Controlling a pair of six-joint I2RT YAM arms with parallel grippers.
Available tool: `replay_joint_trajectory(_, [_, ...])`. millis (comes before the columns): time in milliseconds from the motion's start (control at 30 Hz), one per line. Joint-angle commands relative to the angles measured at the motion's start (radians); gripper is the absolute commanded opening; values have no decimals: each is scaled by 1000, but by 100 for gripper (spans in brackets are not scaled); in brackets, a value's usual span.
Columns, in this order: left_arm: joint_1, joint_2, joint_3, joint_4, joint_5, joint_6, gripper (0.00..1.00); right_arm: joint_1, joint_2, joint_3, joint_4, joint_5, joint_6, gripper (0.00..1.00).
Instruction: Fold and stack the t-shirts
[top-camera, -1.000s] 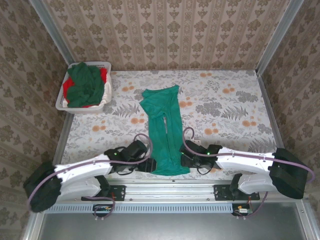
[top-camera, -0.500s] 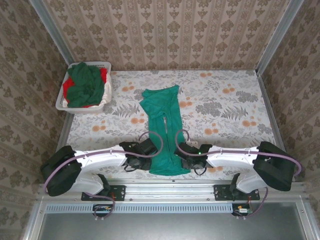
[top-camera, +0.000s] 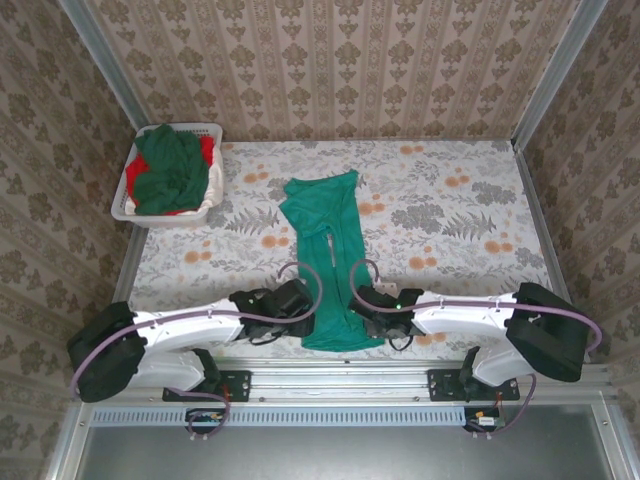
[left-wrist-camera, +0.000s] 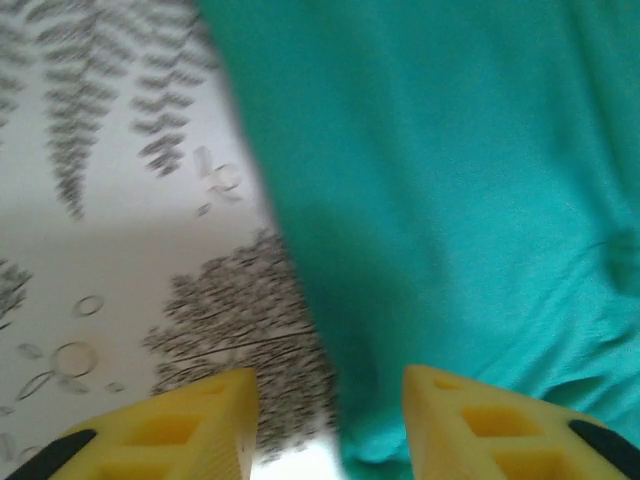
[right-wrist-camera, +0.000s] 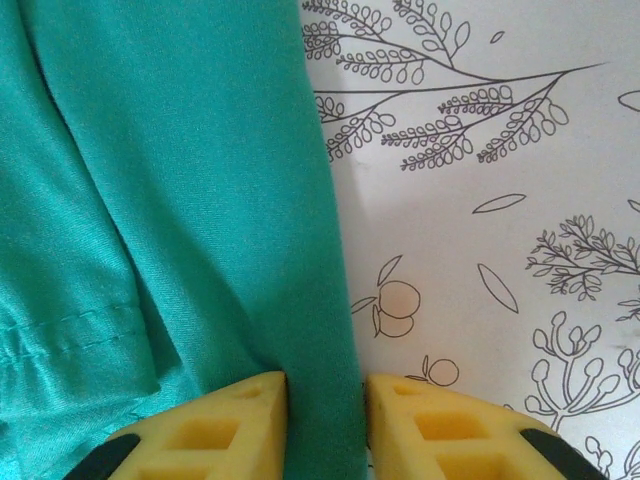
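Teal t-shirt (top-camera: 330, 262) was laid lengthwise up the frame's centre; its near hem was flanked by both hands, right hand (right-wrist-camera: 325, 420) pinched on its edge, left hand (left-wrist-camera: 330, 420) parted astride.

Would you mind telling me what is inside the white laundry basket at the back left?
The basket holds a dark green shirt heaped on top, with a red shirt showing at its edges. Beneath them a white cloth also shows at the basket's right side.
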Motion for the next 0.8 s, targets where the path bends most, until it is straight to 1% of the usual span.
replay_joint_trajectory(0, [-22, 77, 95, 20, -51, -1, 49, 3, 46, -63, 80, -25, 18, 29])
replay_joint_trajectory(67, [-32, 137, 136, 11, -49, 16, 52, 3, 50, -61, 89, -28, 18, 29])
replay_joint_trajectory(100, [-34, 167, 149, 7, -45, 23, 50, 3, 53, -61, 92, -30, 18, 29])
replay_joint_trajectory(200, [-37, 219, 153, 2, -30, 29, 41, 2, 53, -63, 91, -28, 19, 28])
replay_joint_trajectory(267, [-39, 221, 131, 7, -24, 26, 33, 2, 50, -67, 93, -25, 21, 29])
replay_joint_trajectory(400, [-40, 179, 92, -14, -25, 29, 20, 0, 48, -75, 89, -23, 24, 28])
replay_joint_trajectory(467, [-39, 148, 76, -31, -40, 31, 9, 0, 52, -75, 87, -25, 24, 28])
replay_joint_trajectory(567, [-30, 103, 48, -39, -42, 37, 1, 0, 54, -75, 79, -25, 22, 28])
replay_joint_trajectory(700, [-13, 41, 2, -4, -21, 43, 0, -1, 44, -71, 67, -31, 17, 28])
replay_joint_trajectory(733, [-12, 28, -1, 3, -14, 48, 5, 0, 36, -66, 60, -34, 14, 29])
replay_joint_trajectory(767, [-12, 18, -3, 16, 1, 54, 14, 2, 23, -62, 53, -37, 10, 30])
